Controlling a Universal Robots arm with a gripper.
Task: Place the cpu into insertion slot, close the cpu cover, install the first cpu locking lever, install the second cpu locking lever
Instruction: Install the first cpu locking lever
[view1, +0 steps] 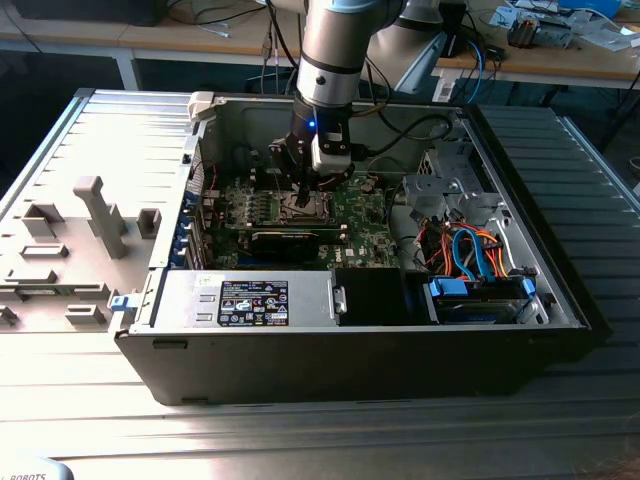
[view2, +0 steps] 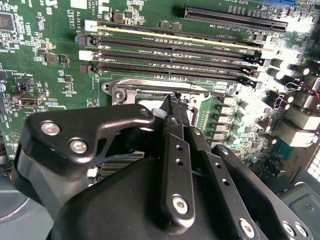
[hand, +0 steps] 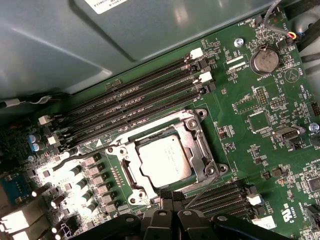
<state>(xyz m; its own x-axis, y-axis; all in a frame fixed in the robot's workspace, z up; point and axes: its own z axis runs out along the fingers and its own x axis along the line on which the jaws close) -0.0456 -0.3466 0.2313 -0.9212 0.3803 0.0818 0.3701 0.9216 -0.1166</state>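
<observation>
In the first wrist view the cpu (hand: 165, 160), a silver-grey square, lies flat in the insertion slot (hand: 120, 150). The cpu cover (hand: 196, 142) is down around it, with the chip's face showing through the cut-out. One thin wire lever (hand: 202, 187) slants from the slot's corner toward my gripper (hand: 172, 196). Another lever (hand: 75, 156) runs along the opposite side. The gripper's black fingers are shut together with nothing between them. Their tips sit at the slot's edge in both wrist views (view2: 174, 100). From the exterior view, the gripper (view1: 300, 190) hangs low over the green board inside the open case.
Long black memory slots (hand: 145, 95) flank the socket on two sides, beside rows of capacitors (hand: 75, 180). The case wall (view1: 215, 130), a grey drive cage (view1: 450, 185), cable bundles (view1: 470, 250) and the power supply (view1: 250, 300) ring the board. Grey fixtures (view1: 95, 215) stand at the exterior view's left.
</observation>
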